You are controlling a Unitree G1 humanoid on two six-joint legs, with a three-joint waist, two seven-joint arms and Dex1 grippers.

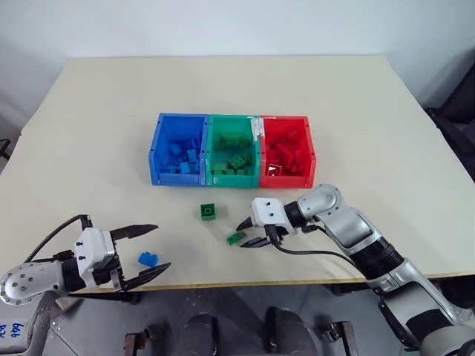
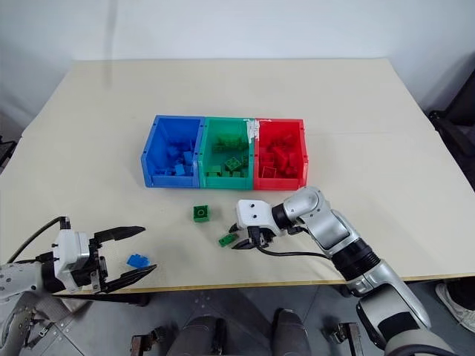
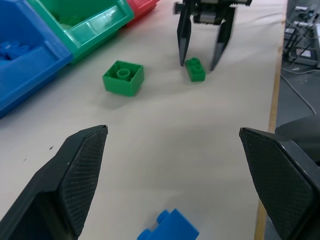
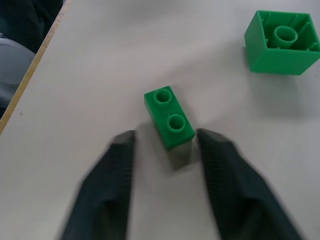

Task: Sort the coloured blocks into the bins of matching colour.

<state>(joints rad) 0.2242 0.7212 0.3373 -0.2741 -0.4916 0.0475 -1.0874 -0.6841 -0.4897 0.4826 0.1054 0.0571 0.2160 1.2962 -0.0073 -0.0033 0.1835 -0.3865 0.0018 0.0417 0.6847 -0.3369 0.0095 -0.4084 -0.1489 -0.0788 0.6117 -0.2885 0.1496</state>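
Observation:
Three joined bins stand mid-table: blue [image 1: 157, 153], green [image 1: 233, 181] and red [image 1: 309, 148], each holding bricks of its own colour. A small green two-stud block [image 1: 235, 237] lies on the table in front of them. My right gripper [image 1: 243, 234] straddles it, one finger [image 4: 112, 170] on each side, a narrow gap left either way. A larger green block [image 1: 208, 211] lies hollow side up nearby. Near the front edge a blue block [image 1: 148, 259] lies between the fingers of my left gripper [image 1: 158, 246], which is wide open and not touching it.
The table's front edge [image 1: 297, 280] runs just in front of both grippers. A black cable [image 1: 312, 254] loops off the right wrist over the table. Bare tabletop [image 1: 223, 89] stretches beyond the bins.

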